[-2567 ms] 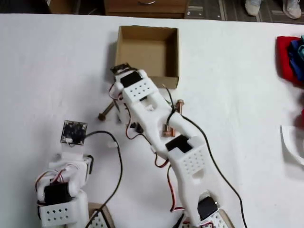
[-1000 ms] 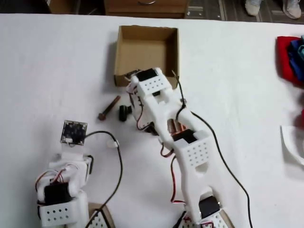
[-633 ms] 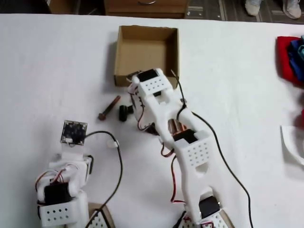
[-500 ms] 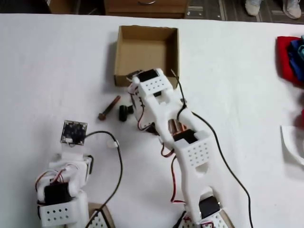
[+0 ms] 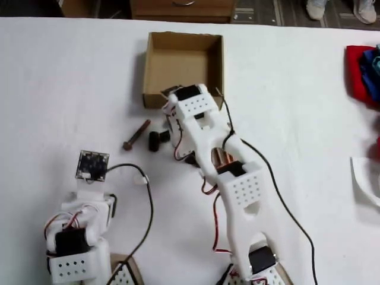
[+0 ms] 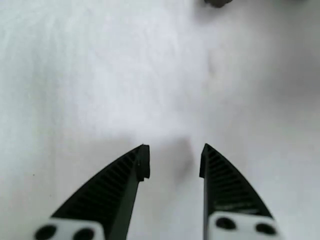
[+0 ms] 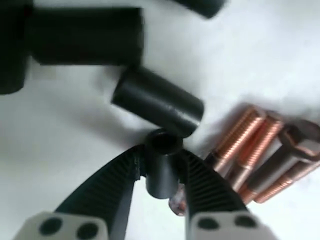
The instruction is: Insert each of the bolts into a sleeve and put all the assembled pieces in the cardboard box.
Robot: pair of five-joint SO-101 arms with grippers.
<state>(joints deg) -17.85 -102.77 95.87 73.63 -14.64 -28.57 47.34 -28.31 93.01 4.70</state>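
The white desk (image 5: 71, 71) runs back toward a wooden cabinet, and the cardboard box (image 5: 184, 59) sits open toward the far edge. My right pincer (image 7: 164, 170) is pinching a short black sleeve (image 7: 162, 147) by its side walls, touching a second sleeve (image 7: 157, 101) that lies flat, with a cluster of copper bolts (image 7: 260, 147) just beside. I judge the sleeve to be light, rigid and smooth, so it could twist loose; holding it across the middle looks right. The bolts should be heavier and are best taken by the shank. The right wrist view gives me the grip itself. The high view adds the layout: a lone bolt (image 5: 137, 135) and a loose sleeve (image 5: 155, 141) lying near the box. My left pincer (image 6: 172, 160) hangs spread above bare desk.
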